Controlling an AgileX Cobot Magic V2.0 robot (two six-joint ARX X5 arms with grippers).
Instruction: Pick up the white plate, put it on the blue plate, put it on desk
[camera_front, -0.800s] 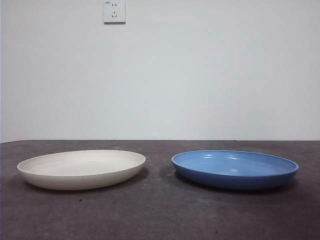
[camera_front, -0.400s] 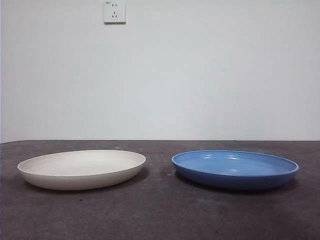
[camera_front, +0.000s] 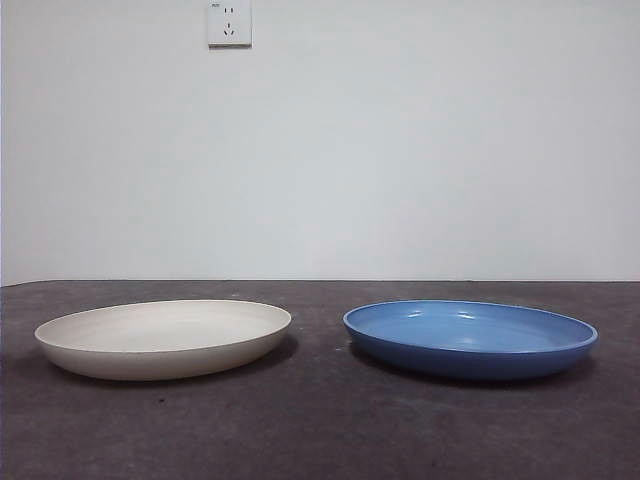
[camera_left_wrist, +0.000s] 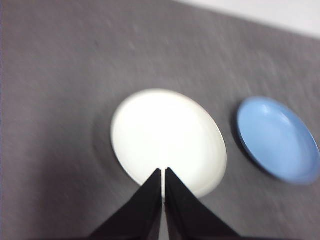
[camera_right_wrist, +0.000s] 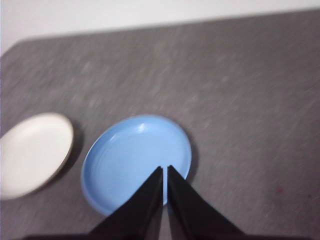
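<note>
The white plate (camera_front: 165, 338) lies on the desk (camera_front: 320, 430) at the left, and the blue plate (camera_front: 470, 338) lies beside it at the right, a gap between them. My left gripper (camera_left_wrist: 163, 171) hangs high above the white plate (camera_left_wrist: 167, 141), jaws shut with nothing in them; the blue plate (camera_left_wrist: 277, 140) shows off to its side. High over the blue plate (camera_right_wrist: 136, 161) my right gripper (camera_right_wrist: 165, 169) is shut and empty too, with the white plate (camera_right_wrist: 32, 152) off to one side. Neither arm appears in the front view.
A pale wall with a white socket (camera_front: 229, 22) stands behind the desk's far edge (camera_front: 320, 281). Dark mottled desk surface (camera_right_wrist: 250, 100) stretches around both plates.
</note>
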